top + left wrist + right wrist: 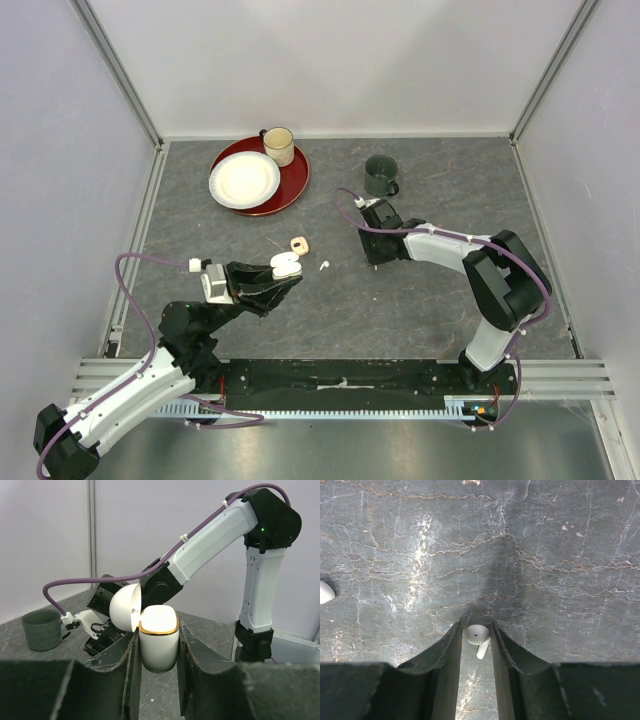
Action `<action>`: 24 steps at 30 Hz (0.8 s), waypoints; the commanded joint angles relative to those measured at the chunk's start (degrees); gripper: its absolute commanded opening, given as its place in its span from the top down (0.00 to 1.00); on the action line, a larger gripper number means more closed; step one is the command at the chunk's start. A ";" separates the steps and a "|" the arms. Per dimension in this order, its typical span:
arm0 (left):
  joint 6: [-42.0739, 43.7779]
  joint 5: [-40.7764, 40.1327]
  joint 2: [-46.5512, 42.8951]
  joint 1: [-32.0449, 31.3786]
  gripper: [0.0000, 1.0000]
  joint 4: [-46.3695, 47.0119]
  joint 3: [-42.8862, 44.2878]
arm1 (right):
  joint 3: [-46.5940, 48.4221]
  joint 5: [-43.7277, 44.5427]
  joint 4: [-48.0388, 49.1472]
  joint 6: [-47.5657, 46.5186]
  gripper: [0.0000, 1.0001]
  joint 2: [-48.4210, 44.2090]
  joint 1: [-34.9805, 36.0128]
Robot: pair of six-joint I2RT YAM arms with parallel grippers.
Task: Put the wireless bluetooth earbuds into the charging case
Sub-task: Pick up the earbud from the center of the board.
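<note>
My left gripper (284, 270) is shut on a white charging case (159, 640) with a gold rim, held upright above the table with its lid (125, 607) hinged open; the case also shows in the top view (286, 264). My right gripper (373, 257) points down at the table, and its open fingertips are on either side of a white stemmed earbud (478, 638) on the surface. Another white earbud (323, 266) lies loose on the table between the grippers. A small pale peach piece (299, 244) lies just beyond the case; it is too small to make out. A white rounded piece (324, 592) shows at the left edge of the right wrist view.
A red tray (292, 190) at the back left holds a white plate (244, 180) and a cream mug (278, 146). A dark green mug (381, 176) stands just behind the right gripper and shows in the left wrist view (42, 629). Walls and aluminium rails enclose the grey table.
</note>
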 commanded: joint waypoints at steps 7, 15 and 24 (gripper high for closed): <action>-1.54 -0.49 0.31 -0.27 0.98 1.29 -0.14 | -0.59 0.70 -4.32 0.78 0.67 -0.12 0.04; -1.54 -0.57 0.57 -0.18 0.98 1.38 0.04 | -0.67 0.78 -4.50 0.69 0.67 -0.91 0.04; -1.81 -0.31 1.54 -0.18 0.98 2.08 0.13 | -0.94 2.10 -4.76 1.66 0.65 -0.82 0.04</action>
